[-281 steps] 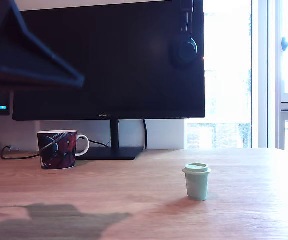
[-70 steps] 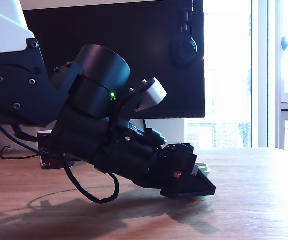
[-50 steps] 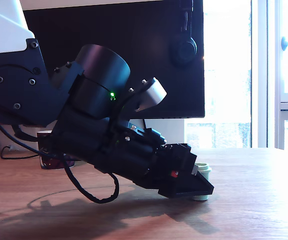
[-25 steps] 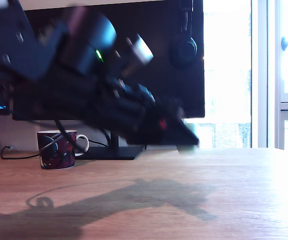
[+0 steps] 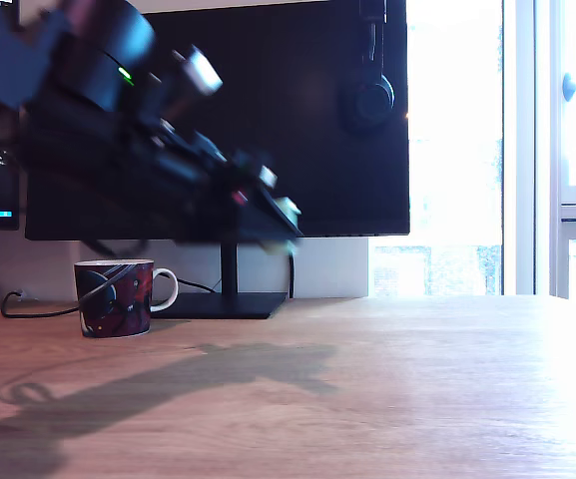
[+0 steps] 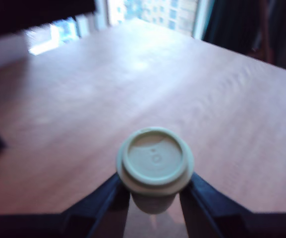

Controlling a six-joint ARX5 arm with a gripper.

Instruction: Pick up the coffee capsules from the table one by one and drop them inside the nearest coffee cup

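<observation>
My claw point(image 6: 155, 198) pinches the mint-green coffee capsule point(image 6: 154, 161) just under its flange, fingers either side. It looks light, stiff, slick plastic; that rim should stop slipping.

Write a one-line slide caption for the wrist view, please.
Gripper holding a pale green coffee capsule by its body, rim up, above the wooden table.

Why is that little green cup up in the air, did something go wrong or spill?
Nothing stands out. The gripper is shut on the coffee capsule, holding it upright above the table. The mug stands upright by the monitor, and no spill shows.
</observation>
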